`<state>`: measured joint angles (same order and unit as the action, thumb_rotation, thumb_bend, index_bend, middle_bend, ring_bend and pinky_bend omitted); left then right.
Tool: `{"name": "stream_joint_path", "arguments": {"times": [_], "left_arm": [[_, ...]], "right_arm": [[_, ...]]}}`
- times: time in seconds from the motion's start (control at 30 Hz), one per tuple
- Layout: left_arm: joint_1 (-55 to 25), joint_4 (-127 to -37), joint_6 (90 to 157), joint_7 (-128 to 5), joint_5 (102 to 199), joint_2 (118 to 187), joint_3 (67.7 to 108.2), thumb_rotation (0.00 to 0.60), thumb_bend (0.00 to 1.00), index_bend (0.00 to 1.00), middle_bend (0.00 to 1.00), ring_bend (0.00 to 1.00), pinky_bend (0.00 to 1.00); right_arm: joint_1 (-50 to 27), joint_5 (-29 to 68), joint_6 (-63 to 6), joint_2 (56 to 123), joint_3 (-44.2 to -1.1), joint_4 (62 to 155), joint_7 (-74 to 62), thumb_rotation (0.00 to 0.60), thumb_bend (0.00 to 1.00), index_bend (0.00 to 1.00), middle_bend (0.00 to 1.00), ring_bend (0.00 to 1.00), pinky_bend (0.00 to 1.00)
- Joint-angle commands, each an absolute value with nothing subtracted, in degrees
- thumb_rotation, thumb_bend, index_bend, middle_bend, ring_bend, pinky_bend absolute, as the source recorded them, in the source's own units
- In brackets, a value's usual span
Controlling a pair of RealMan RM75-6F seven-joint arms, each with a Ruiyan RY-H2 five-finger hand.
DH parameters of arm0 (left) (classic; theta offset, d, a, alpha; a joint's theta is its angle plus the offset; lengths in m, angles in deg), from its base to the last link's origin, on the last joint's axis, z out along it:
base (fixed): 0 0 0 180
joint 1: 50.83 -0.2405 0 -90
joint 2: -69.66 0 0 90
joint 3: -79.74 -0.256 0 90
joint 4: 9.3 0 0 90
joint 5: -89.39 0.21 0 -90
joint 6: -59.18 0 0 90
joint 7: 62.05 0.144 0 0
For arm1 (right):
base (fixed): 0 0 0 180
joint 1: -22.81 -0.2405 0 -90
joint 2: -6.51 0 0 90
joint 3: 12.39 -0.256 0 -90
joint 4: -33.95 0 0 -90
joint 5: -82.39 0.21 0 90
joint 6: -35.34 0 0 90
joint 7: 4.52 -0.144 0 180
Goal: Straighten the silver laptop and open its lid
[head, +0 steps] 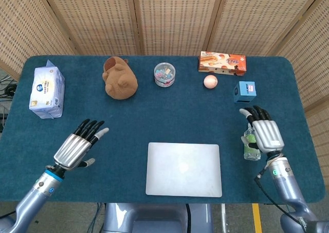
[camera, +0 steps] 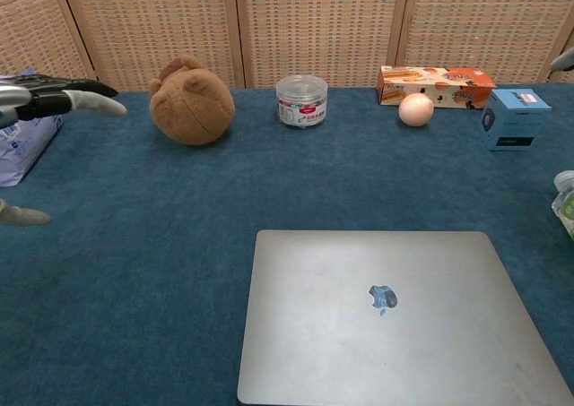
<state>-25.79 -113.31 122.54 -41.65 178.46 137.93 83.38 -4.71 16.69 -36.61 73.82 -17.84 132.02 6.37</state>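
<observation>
Laptop: the silver laptop [head: 184, 169] lies closed, square to the table's [head: 154, 114] front edge, at centre front.
Left hand: the left hand [head: 77, 146] hovers empty, fingers spread, well left of the laptop.
Right hand: the right hand [head: 264, 134] is empty, fingers spread, above the green bottle [head: 249, 145], right of the laptop.
Open room: bare cloth between the laptop and the back row.

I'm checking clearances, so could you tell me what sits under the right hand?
A green-labelled bottle lies beneath the open right hand; its cap and upper part are covered.
</observation>
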Motion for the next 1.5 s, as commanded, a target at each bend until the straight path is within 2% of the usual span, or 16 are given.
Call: {"name": "stream_joint_path", "arguments": {"times": [0.03, 0.37, 0.73, 0.9, 1.5], "left_arm": [[-21.90, -114.25, 118.14, -42.60, 180.30, 140.19, 83.70, 0.600, 0.05, 0.09, 0.00, 0.00, 0.00], [-17.37, -114.86, 113.67, -42.16, 179.85, 144.05, 84.38, 0.600, 0.08, 0.09, 0.00, 0.00, 0.00], [-12.96, -114.99, 109.13, -39.33, 178.32, 151.93, 83.72, 0.600, 0.06, 0.08, 0.00, 0.00, 0.00], [-10.90, -112.97, 106.49, -37.07, 177.14, 157.96, 82.77, 0.600, 0.00, 0.08, 0.00, 0.00, 0.00], [-6.13, -104.97, 104.06, -32.16, 173.19, 169.71, 83.52, 0.600, 0.00, 0.08, 0.00, 0.00, 0.00]], "right_arm": [[0.00, 16.78, -42.68, 73.56, -16.44, 135.26, 10.07, 0.600, 0.31, 0.14, 0.14, 0.00, 0.10], [3.60, 15.84, -46.23, 74.42, -15.78, 136.56, 11.88, 0.600, 0.31, 0.14, 0.14, 0.00, 0.10], [6.32, 13.04, -47.79, 75.68, -16.03, 135.63, 9.88, 0.600, 0.31, 0.14, 0.14, 0.00, 0.10], [7.22, 12.70, -47.45, 76.14, -16.69, 134.06, 7.69, 0.600, 0.31, 0.14, 0.14, 0.00, 0.10], [9.13, 12.59, -46.44, 76.42, -18.59, 131.61, 4.95, 0.600, 0.31, 0.14, 0.14, 0.00, 0.10]]}}
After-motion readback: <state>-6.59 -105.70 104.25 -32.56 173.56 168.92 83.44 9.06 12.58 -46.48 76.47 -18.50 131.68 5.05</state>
